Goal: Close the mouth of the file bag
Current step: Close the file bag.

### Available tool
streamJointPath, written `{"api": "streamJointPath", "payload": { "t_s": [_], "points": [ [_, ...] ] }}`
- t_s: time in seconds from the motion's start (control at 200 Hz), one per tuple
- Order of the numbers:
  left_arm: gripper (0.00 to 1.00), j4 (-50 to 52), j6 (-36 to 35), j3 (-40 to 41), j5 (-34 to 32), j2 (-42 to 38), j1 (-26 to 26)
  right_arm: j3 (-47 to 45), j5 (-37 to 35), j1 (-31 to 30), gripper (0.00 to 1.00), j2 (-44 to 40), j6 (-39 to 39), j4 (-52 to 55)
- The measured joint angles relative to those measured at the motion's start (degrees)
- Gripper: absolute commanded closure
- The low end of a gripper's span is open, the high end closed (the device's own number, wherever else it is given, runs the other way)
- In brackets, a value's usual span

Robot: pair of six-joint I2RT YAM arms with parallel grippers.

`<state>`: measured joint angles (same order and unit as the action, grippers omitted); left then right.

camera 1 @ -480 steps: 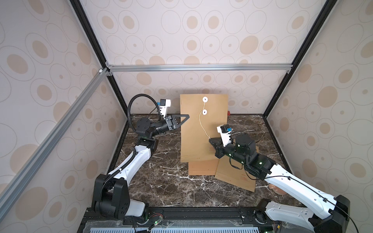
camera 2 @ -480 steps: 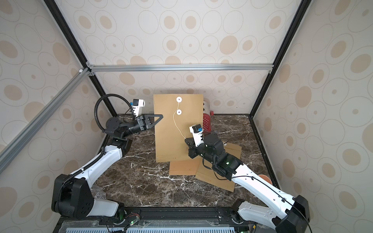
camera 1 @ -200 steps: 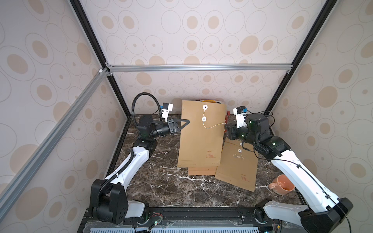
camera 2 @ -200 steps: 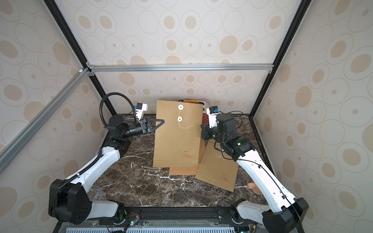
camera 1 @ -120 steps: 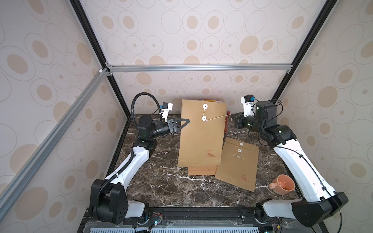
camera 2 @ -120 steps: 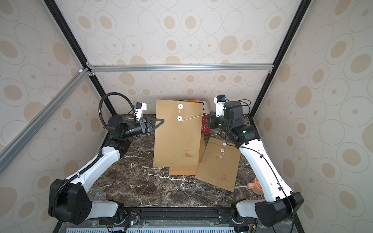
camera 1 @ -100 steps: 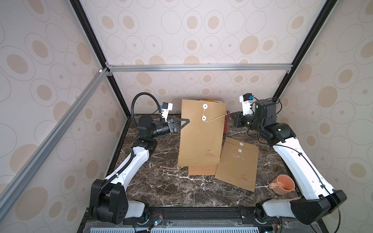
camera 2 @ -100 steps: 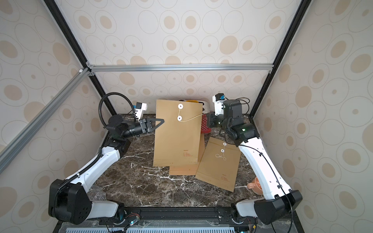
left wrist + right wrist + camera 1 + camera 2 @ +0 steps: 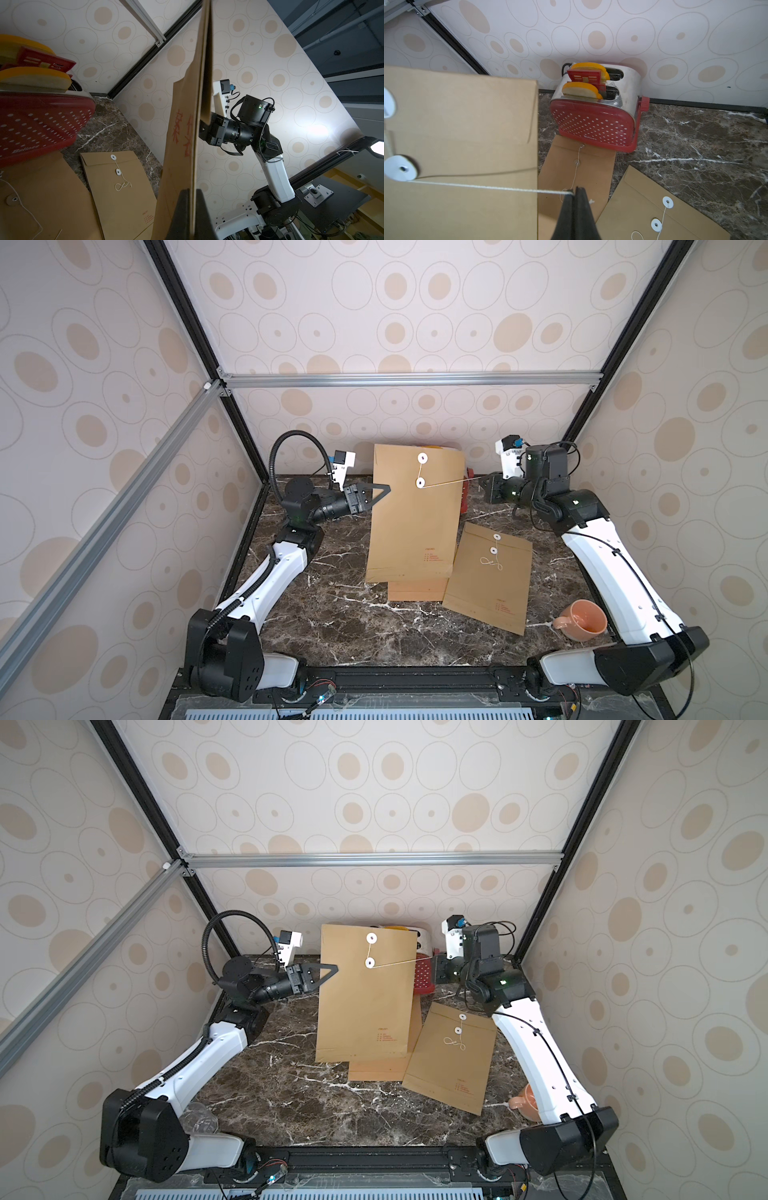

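Note:
The file bag [image 9: 415, 526] [image 9: 365, 1006] is a brown envelope held upright over the table, its flap folded down. My left gripper [image 9: 384, 489] [image 9: 332, 969] [image 9: 192, 190] is shut on the bag's left edge. A white string [image 9: 449, 481] [image 9: 488, 188] runs down from the upper white disc [image 9: 422, 457], round the lower disc [image 9: 420, 483] [image 9: 401, 168], then taut to the right. My right gripper [image 9: 482, 478] [image 9: 434, 960] [image 9: 574, 190] is shut on the string's end, beyond the bag's right edge.
A red toaster [image 9: 596, 116] with bread slices stands against the back wall behind the bag. Two more brown envelopes [image 9: 490, 576] [image 9: 415, 591] lie flat on the marble table. An orange mug [image 9: 582, 620] sits by the right arm's base.
My right gripper has carried the string from in front of the bag out to the right, and the string now runs straight and taut. The left gripper and bag have barely moved.

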<state>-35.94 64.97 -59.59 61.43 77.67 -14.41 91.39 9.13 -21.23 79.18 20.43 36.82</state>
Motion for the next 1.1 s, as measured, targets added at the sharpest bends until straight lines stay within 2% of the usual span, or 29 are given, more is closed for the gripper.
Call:
{"api": "streamJointPath", "payload": {
  "t_s": [0.165, 0.471, 0.771, 1.097],
  "points": [
    [1.0, -1.6, 1.1, 0.0, 0.0, 0.0, -0.1, 0.5, 1.1, 0.2, 1.0, 1.7, -0.3, 0.2],
    [1.0, 4.6, -2.2, -0.5, 0.1, 0.0, -0.1, 2.9, 3.9, 0.5, 1.0, 2.1, -0.4, 0.1],
    [1.0, 8.2, -4.7, -1.1, 0.2, 0.0, -0.1, 10.6, 4.1, 0.5, 1.0, 3.5, -1.6, 2.3],
    [1.0, 9.6, -5.7, -1.7, 0.2, 0.0, -0.1, 11.1, 4.6, 0.5, 1.0, 6.7, -1.9, 3.0]
  ]
}}
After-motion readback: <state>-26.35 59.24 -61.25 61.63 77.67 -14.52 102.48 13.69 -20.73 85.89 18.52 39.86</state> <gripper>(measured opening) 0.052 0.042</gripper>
